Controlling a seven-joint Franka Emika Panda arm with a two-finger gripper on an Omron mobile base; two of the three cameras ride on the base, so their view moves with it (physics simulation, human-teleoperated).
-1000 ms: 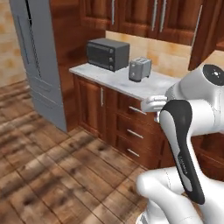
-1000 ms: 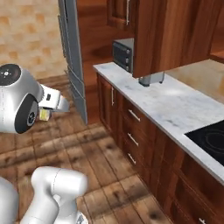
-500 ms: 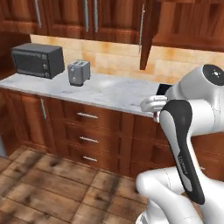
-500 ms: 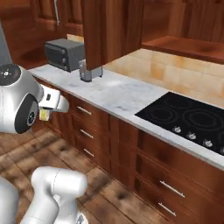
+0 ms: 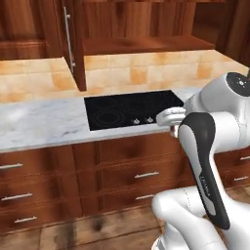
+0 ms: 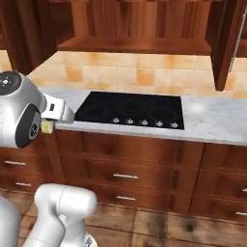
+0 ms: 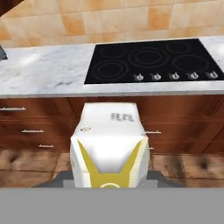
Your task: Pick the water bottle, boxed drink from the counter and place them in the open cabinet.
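Jaws clamped on boxed drink (image 7: 109, 146), carton upright in grip, held in air low in front of the lower drawers (image 7: 26, 120), near side of the cooktop surface (image 7: 48, 74). In right base view a bit of pale carton (image 6: 47, 126) peeks under the wrist at left. Step in hand, by my read: transport leg, carton picked, carry to open cabinet (image 6: 135, 46). Cabinet shelf sits up above cooktop (image 5: 129, 110), door (image 5: 73, 44) swung out at left of the opening, second door (image 6: 226, 38) at right. Next move needs: lift well up past surface edge, reach fwd over cooktop, keep carton upright, go in between the two doors, set on shelf, then release. Water bottle: can't place from here, so status unknown.
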